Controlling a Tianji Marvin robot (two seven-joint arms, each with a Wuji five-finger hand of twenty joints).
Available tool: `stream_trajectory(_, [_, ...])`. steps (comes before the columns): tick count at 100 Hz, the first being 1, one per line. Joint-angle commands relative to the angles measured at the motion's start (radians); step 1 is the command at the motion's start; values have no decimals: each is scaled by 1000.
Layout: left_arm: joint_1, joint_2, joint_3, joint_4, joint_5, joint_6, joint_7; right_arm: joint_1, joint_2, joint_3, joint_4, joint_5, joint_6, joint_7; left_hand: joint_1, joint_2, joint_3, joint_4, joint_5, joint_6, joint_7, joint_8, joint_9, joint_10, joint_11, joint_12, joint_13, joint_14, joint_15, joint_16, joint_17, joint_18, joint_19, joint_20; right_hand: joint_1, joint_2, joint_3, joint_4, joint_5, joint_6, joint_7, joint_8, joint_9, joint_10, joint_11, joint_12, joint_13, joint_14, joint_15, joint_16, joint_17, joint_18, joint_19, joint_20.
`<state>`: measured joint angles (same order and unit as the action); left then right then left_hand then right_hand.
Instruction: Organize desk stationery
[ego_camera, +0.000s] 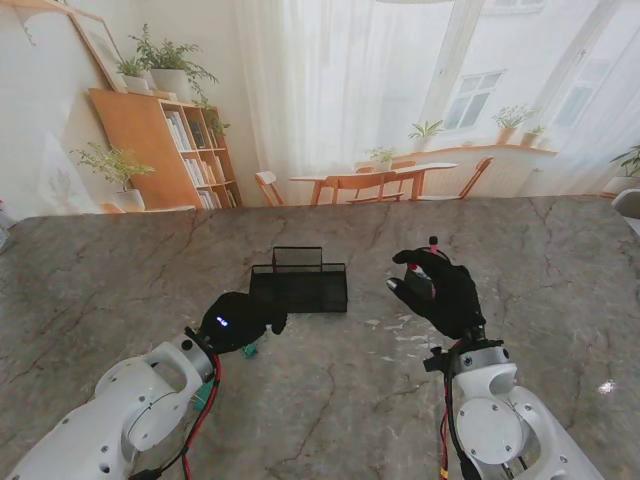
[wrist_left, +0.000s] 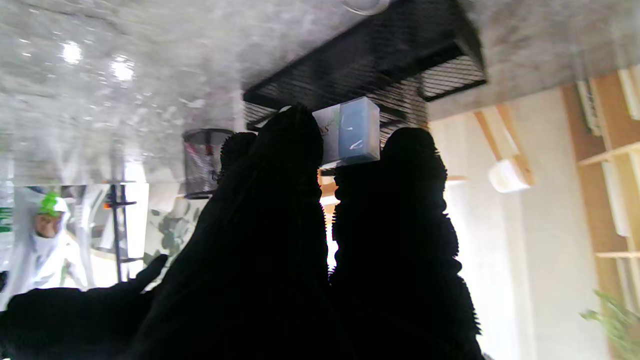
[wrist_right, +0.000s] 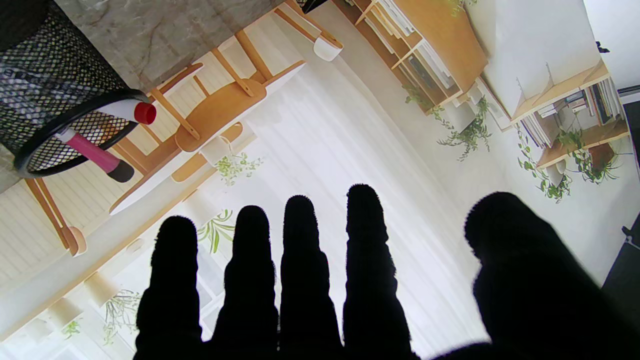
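Note:
A black mesh desk organizer (ego_camera: 298, 285) (wrist_left: 370, 65) stands mid-table. My left hand (ego_camera: 240, 320) (wrist_left: 320, 225) hovers at its near left corner, shut on a small white and blue box (wrist_left: 350, 131) pinched between the fingertips; the stand's view hides the box. A round black mesh pen cup (wrist_right: 45, 95) (wrist_left: 202, 160) holds a pink pen (wrist_right: 95, 155) and a white marker with a red cap (wrist_right: 130, 111). My right hand (ego_camera: 440, 290) (wrist_right: 320, 280) is raised in front of the cup, open, fingers spread, holding nothing. Only the pen tops and part of the cup show past it.
A small teal thing (ego_camera: 250, 350) lies on the grey marble table (ego_camera: 120, 270) just nearer to me than the left hand. Pale specks (ego_camera: 400, 330) mark the table beside the right wrist.

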<state>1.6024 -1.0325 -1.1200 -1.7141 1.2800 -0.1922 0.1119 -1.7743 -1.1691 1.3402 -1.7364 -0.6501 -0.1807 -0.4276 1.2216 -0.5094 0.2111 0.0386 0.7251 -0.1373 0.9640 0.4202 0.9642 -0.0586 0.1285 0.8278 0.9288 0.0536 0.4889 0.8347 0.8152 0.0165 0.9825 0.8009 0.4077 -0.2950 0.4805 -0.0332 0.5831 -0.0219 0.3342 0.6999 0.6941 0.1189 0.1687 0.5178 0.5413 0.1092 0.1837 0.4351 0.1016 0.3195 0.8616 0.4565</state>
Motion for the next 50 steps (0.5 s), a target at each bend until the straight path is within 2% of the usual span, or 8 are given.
stream_trajectory(1, [-12, 4, -12, -2, 4, 23, 7, 0, -3, 0, 4, 3, -5, 9, 69, 3, 28, -121, -34, 17, 24, -14, 49, -2, 84, 4, -1, 16, 76, 2, -1, -52, 12, 34, 6, 36, -24, -8, 16, -9, 10, 21, -1, -3, 13, 13, 7, -9, 0, 12, -4, -2, 17, 22])
stream_trajectory(22, [-92, -4, -3, 70, -24, 108, -4, 4, -4, -3, 9, 7, -5, 9, 69, 5, 28, -120, -37, 26, 21, -16, 46, 6, 85, 4, -5, 19, 87, -7, 3, -56, 13, 38, 7, 37, -25, -8, 15, -11, 10, 20, -2, -4, 13, 13, 7, -6, -1, 12, -4, -1, 16, 22])
stream_trajectory(50, [-277, -25, 124, 253, -160, 223, -12, 9, -4, -4, 16, 13, -3, 12, 69, 18, 17, -113, -47, 43, 13, -19, 39, 27, 86, 4, -17, 23, 126, -37, 7, -69, 15, 41, 6, 37, -26, -8, 17, -11, 11, 20, -2, -4, 13, 13, 7, -8, -1, 12, -5, -2, 15, 21])
